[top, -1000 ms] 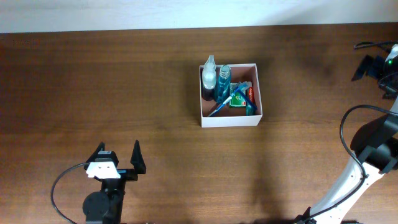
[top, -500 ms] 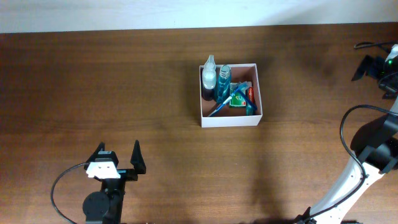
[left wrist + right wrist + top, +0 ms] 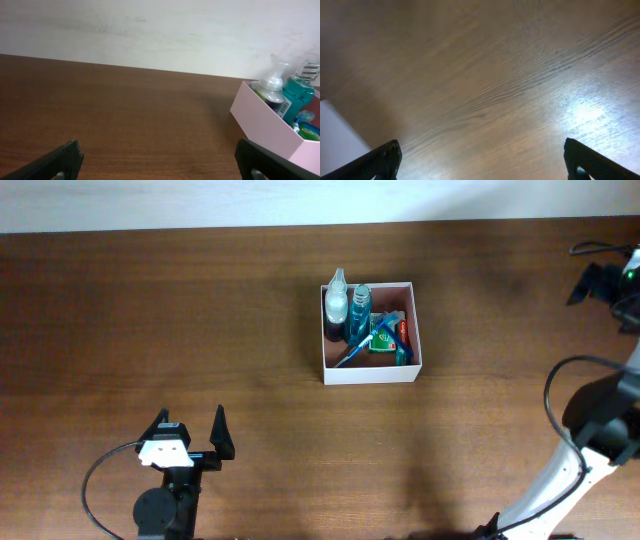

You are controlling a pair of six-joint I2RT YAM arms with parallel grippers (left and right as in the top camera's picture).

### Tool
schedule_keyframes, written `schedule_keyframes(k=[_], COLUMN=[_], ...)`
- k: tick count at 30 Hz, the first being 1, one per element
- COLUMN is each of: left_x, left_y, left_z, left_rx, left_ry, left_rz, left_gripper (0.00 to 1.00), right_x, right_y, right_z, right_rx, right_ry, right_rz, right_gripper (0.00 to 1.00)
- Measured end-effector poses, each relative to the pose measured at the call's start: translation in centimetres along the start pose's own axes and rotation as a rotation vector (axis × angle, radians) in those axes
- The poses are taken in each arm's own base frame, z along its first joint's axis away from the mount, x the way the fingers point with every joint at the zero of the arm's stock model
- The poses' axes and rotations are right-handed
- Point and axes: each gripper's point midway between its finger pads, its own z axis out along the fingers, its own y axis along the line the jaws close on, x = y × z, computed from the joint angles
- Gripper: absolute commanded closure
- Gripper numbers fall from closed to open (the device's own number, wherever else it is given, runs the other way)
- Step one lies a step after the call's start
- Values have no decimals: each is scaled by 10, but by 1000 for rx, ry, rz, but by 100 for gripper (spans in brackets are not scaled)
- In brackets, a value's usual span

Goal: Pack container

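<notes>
Saw a dark brown wooden tabletop (image 3: 200, 330) filling nearly the whole overhead view, with a pale strip along the far edge. Found the container (image 3: 370, 373) just past the middle of it and slightly to the right, a square white-walled box sitting flat, well apart from both arms. Spotted the left pincer (image 3: 190, 418) near the front-left edge, black fingers spread wide with nothing between them, facing bare tabletop with the container off to the right in the left wrist view. Caught the right pincer (image 3: 482, 162) off toward the far-right corner of the tabletop, likewise wide apart and empty, looking down on wood grain. Counted inside the container a clear spray bottle (image 3: 337, 295) and a teal bottle (image 3: 360, 308) side by side along the left wall, a small green packet (image 3: 383, 342) just right of them, and a blue toothbrush (image 3: 356, 352) lying slantwise toward the near-left corner
</notes>
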Motion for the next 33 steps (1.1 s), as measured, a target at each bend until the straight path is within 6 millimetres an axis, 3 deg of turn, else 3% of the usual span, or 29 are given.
schedule_keyframes(k=[4, 8, 11, 16, 23, 30, 33], left_x=[0, 0, 0, 0, 0, 0, 0], left_y=[0, 0, 0, 0, 0, 0, -1], left_z=[0, 0, 0, 0, 0, 0, 0], left_rx=[0, 0, 0, 0, 1, 2, 5], left_ry=[0, 0, 0, 0, 0, 0, 1], left_rz=[0, 0, 0, 0, 0, 0, 0], left_gripper=[1, 1, 1, 1, 1, 1, 1], right_x=[10, 47, 81, 120, 160, 208, 209], right_y=[37, 78, 98, 112, 99, 80, 80], right_z=[-82, -170, -209, -222, -221, -253, -279], right_rx=[-31, -88, -133, -162, -145, -167, -203], right_ry=[-186, -382, -462, -465, -443, -558, -716], right_rz=[-83, -192, -260, -331, -344, -344, -344], right_gripper=[1, 1, 1, 1, 1, 1, 1])
